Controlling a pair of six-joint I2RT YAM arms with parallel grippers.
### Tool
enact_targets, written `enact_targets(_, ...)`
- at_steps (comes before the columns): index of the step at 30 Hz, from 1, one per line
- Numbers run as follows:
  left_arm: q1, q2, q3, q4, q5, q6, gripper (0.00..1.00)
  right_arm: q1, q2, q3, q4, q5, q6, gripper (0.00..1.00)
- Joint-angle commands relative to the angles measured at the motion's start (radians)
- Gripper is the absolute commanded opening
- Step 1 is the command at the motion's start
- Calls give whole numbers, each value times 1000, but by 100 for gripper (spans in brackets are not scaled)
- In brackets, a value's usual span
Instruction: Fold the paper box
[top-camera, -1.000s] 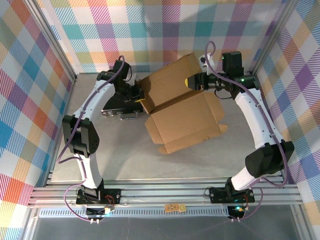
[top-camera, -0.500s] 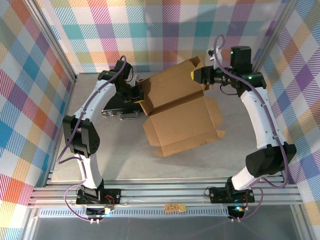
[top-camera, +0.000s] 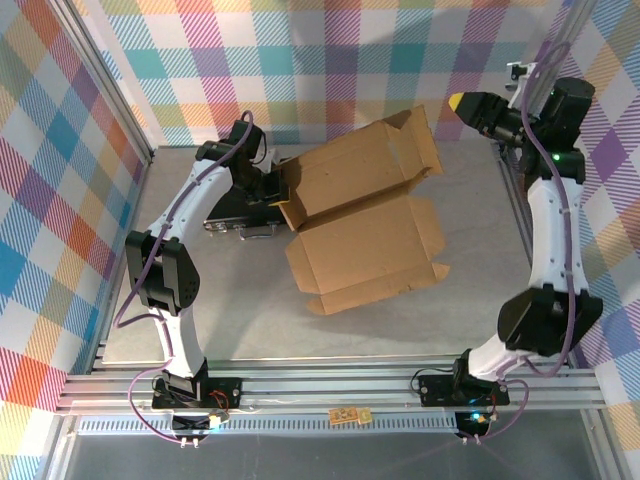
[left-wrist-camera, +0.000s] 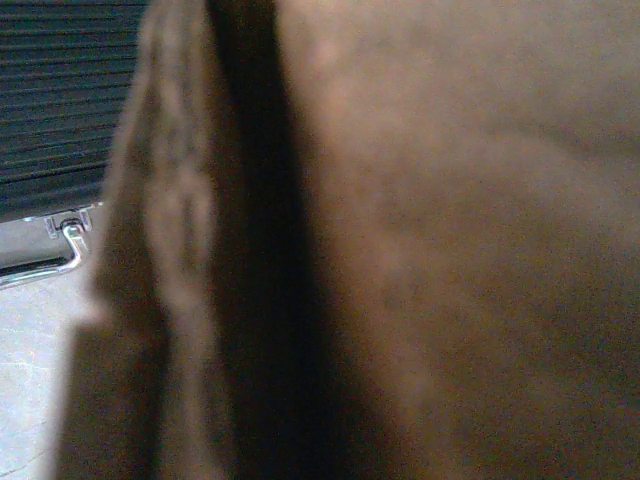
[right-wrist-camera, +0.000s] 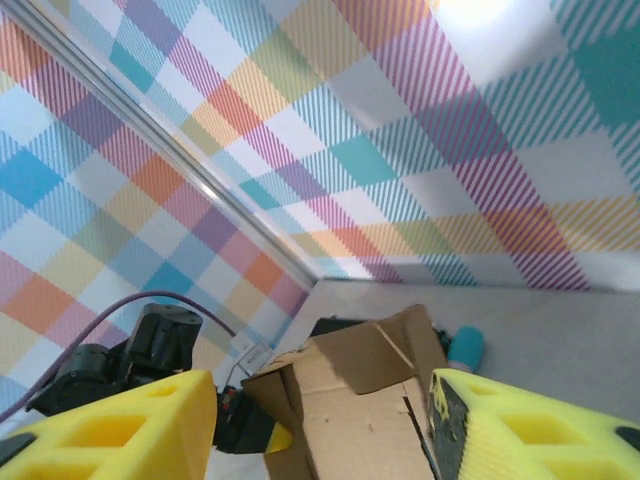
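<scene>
Left gripper (top-camera: 277, 192) first: pressed shut, pinching the left edge of the paper box (top-camera: 365, 225) close to the fold line. Sits just above the black case (top-camera: 228, 215) at the far left. Right gripper (top-camera: 462, 103) next: spread wide, holding nothing, lifted high at the far right, well apart from the cardboard. Shows its yellow pads (right-wrist-camera: 110, 430) with a big gap between them and the box far below.

Now the paper box: in the middle of the table (top-camera: 470, 300), not yet folded up. Near half flat on the table, far half tipped up and leaning, side flaps sticking out.

Could go wrong in a few ways, by the look of it. Held by one pinch only, so could swing round or slip out. Could flop back down flat, with only the left gripper propping up the far half. Could bend or tear at the pinched edge from a hard pull. Could catch a loose flap and crush it when reaching back in from the right.
</scene>
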Motion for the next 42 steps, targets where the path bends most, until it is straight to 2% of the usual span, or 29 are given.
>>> enact_targets(1, -4, 11, 3, -5, 49, 17, 0, 4, 120, -32, 140, -200, 142, 60)
enact_targets(3, -4, 12, 3, -4, 55, 14, 0, 9, 159, -46, 203, -269, 190, 60)
enact_targets(6, -4, 15, 4, -5, 60, 14, 0, 30, 194, -52, 205, -313, 183, 59)
enact_targets(17, -4, 28, 18, -9, 57, 6, 0, 113, 188, -84, 184, -356, 142, 53)
enact_targets(26, -4, 26, 21, -15, 56, 4, 0, 190, 140, -40, -209, -190, -221, 52)
enact_targets(31, -6, 20, 24, -27, 51, 6, 0, 221, 115, -58, -298, -68, -330, 50)
enact_targets(38, -6, 6, 20, -37, 49, 13, 0, 250, 76, -83, -380, 178, -438, 50)
enact_targets(42, -7, -1, 12, -36, 46, 13, 0, 282, 78, -61, -432, 258, -501, 51)
